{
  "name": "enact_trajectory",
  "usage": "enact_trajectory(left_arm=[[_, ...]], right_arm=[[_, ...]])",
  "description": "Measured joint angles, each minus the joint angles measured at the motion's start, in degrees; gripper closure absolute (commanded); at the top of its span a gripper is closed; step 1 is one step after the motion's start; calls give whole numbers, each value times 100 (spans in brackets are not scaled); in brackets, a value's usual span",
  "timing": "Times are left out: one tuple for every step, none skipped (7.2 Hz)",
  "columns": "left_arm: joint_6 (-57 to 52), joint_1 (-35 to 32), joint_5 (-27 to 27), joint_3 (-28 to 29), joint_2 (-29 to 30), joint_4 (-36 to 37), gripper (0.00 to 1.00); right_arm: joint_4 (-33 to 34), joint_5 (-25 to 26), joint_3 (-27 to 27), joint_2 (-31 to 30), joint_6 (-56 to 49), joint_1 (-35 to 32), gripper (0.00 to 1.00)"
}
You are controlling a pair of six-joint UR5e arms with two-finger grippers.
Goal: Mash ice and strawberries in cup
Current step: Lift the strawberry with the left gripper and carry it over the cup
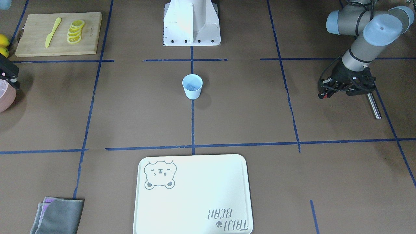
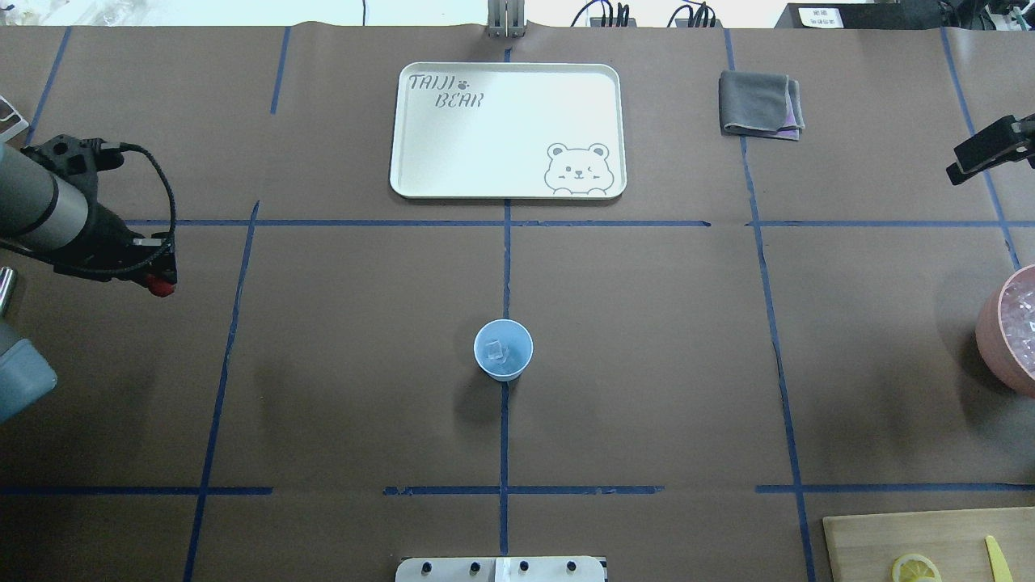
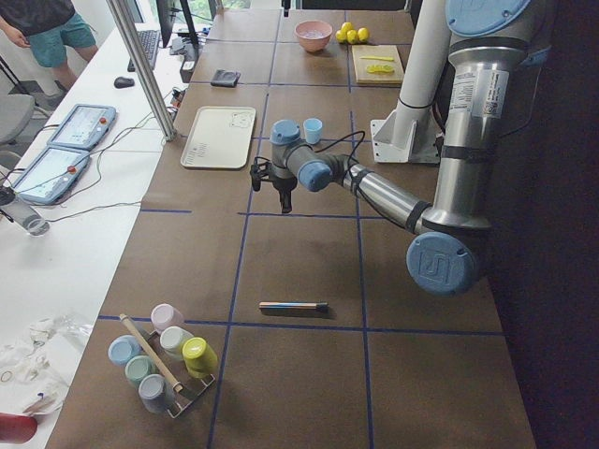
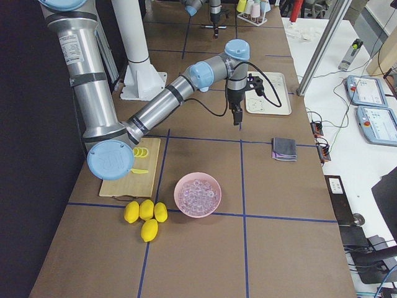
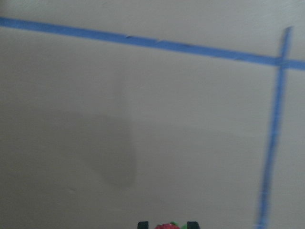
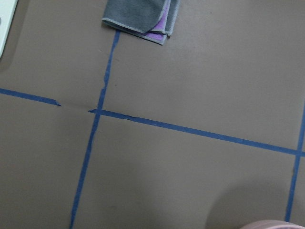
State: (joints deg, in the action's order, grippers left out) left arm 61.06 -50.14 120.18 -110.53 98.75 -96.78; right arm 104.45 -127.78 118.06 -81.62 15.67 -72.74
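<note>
Strawberry [image 5: 166,226] location: clamped between the two fingers of the left hand [image 2: 160,276], which are closed onto it from either side. Only the red top of the berry and a trace of green show, at the bottom edge of the left wrist view. The left hand hangs above the bare surface [image 2: 340,364] on the robot's left side, well apart from the cup [image 2: 503,350].

The cup stands upright on the centre tape line, between the robot's base and the tray [image 2: 501,145]. A few clear chunks of ice [image 2: 495,349] lie in its bottom.

A metal rod [image 1: 373,105] lies flat on the surface near the left hand and is not touched by it.

The right hand [image 4: 236,118] points down above the surface between the folded cloth [image 6: 140,16] and the pink bowl [image 4: 198,215], touching neither. Its fingers are wide open. The pink bowl holds a heap of the same clear chunks.
</note>
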Motion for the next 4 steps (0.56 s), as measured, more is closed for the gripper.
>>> enact_trajectory(left_arm=[[63, 141, -2, -64, 560, 660, 99], [269, 411, -7, -76, 1143, 1265, 99], [622, 763, -27, -60, 1672, 1700, 99], [992, 1133, -142, -26, 2081, 1893, 99]], right_arm=[[-30, -51, -7, -228, -344, -218, 1], [-46, -138, -20, -427, -653, -413, 1], [-57, -194, -39, -566, -882, -547, 1], [-62, -218, -56, -636, -990, -611, 1]])
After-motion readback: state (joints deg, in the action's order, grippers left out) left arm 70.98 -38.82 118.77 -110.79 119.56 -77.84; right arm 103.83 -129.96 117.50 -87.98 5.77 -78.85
